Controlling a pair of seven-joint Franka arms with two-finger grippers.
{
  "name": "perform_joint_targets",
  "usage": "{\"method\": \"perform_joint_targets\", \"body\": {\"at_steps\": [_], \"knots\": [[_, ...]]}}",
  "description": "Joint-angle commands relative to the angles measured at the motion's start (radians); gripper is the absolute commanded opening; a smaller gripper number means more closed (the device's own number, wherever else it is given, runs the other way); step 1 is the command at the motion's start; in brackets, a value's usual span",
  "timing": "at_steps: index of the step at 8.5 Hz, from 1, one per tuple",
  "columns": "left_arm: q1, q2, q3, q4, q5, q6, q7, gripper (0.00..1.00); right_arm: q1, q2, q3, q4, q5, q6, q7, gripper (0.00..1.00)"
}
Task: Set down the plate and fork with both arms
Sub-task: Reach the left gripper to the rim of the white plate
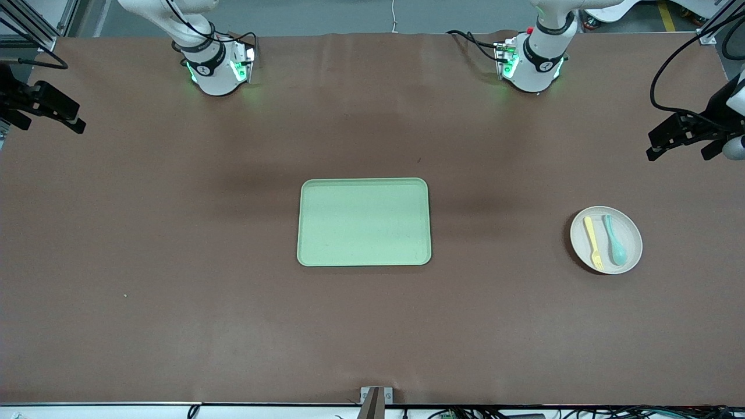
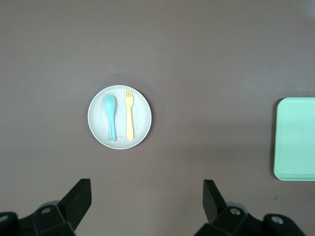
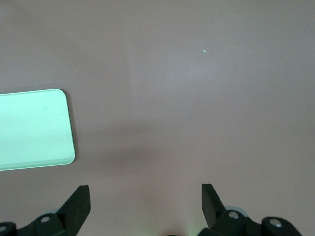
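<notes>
The round, shallow, pale beige-pink plate (image 1: 606, 240) lies flat on the brown table covering (image 1: 174, 262), well apart from the rectangular light green plastic tray (image 1: 364, 222), toward the left arm's end of the table from it. On the plate rest two utensils side by side, parallel and not touching. The small pale yellow plastic fork (image 1: 593, 242) lies on the half of the plate nearer the tray, tines toward the front camera. The teal plastic spoon (image 1: 614, 238) lies on the half farther from the tray. Since they ride on the plate, the fork probably has to be lifted off separately, which would explain the call for both arms. The tray sits bare at mid-table, within reach of either arm, and looks like the likely destination.

The left gripper (image 2: 146, 196) hangs high in the air at the left arm's end of the table, with the plate, fork and spoon in its wrist view; its fingers (image 2: 78, 196) are spread wide and hold nothing. The right gripper (image 3: 145, 199) hangs high over bare table toward the right arm's end from the tray, its fingers (image 3: 78, 201) likewise spread and empty, and it appears to be waiting. Nothing has yet been grasped, so the task looks to be at its start.
</notes>
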Motion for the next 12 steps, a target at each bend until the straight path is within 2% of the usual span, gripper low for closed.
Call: {"method": "perform_joint_targets", "body": {"at_steps": [1,4,7,9,10,12], "knots": [[0.028,0.002,-0.003,0.022,0.012,-0.030,0.014,1.00,0.010,0.006,-0.005,-0.002,0.009,-0.004,-0.001,1.00],[0.060,0.062,-0.001,0.016,0.006,-0.028,0.012,0.99,0.010,0.007,-0.005,-0.002,0.006,0.004,-0.004,1.00],[0.180,0.279,-0.001,0.022,0.020,0.005,0.125,0.97,0.010,0.013,-0.005,-0.004,0.004,0.007,-0.003,1.00],[0.298,0.449,-0.006,0.025,0.006,0.181,0.306,0.98,0.008,0.019,-0.005,-0.005,0.003,0.010,-0.003,1.00],[0.359,0.534,-0.011,0.025,-0.043,0.282,0.393,0.98,0.010,0.019,-0.005,-0.011,-0.001,0.011,-0.003,1.00],[0.413,0.673,-0.011,0.054,-0.179,0.340,0.561,0.98,0.010,0.019,-0.005,-0.016,-0.001,0.019,-0.003,1.00]]}}
